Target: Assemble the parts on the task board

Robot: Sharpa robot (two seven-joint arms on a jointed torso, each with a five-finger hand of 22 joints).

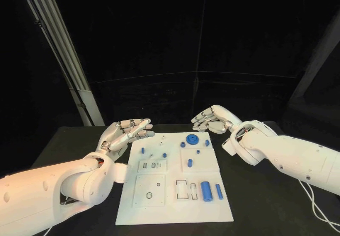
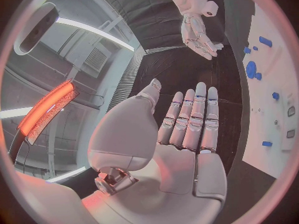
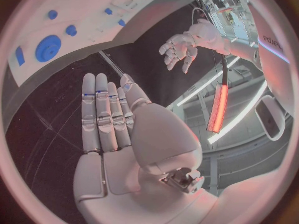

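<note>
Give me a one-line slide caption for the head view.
Both white hands, left and right, hover open beside the white task board, whose small blue plastic parts lie untouched.

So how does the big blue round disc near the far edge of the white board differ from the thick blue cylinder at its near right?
The blue round disc is wide and flat with a raised hub, sitting face-up; the thick blue cylinder is long and lies on its side. The disc is at the far end of the white task board, between the two open hands; the cylinder lies at the near right, beside a thinner blue rod. Both are blue and untouched.
</note>
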